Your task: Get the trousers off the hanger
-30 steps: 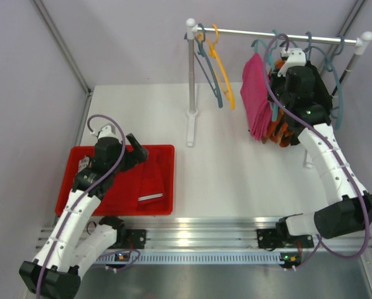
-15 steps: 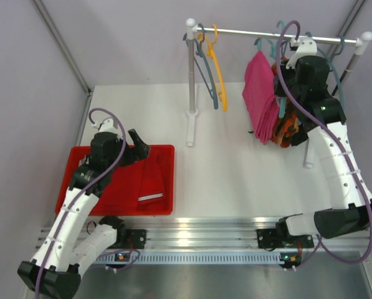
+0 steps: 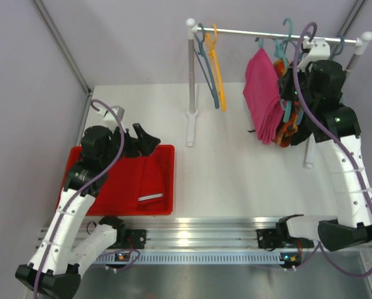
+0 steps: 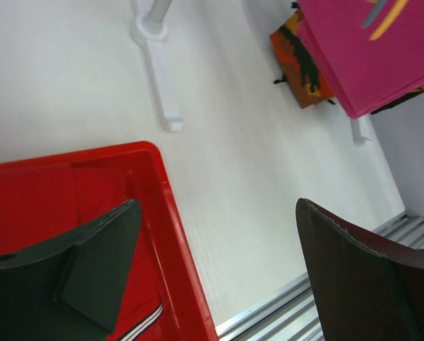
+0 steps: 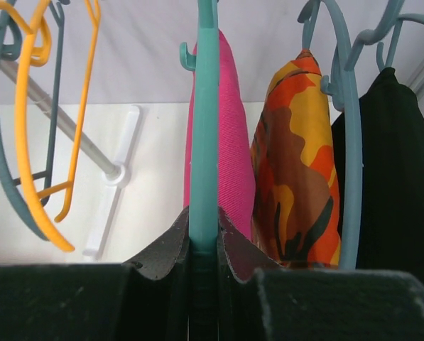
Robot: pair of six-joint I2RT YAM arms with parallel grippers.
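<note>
1. The magenta trousers hang as a flat, finely woven fold just behind the right gripper and slightly to its right.
2. Further to that side come the orange camouflage trousers, blotched orange, yellow and brown. The plain black trousers hang last, against the frame's edge.
3. The three garments hang close together with only thin slits between them.
4. The right gripper is pressed tight on the stem of a teal hanger, which rises straight up from between its fingers. The magenta cloth is draped over this hanger.
5. The rail runs above that gripper. To the gripper's left there is open air, then an empty orange hanger nested with a grey-blue one. The white rack foot lies on the table below them.
6. The red trousers lie in the red bin, below the left gripper. A white-striped edge shows at their near end.
7. The left gripper is spread wide and holds nothing. It hangs over the bin's right-hand rim.
8. Bare white table stretches ahead of the left gripper to the rack foot and the hanging magenta and camouflage cloth.
</note>
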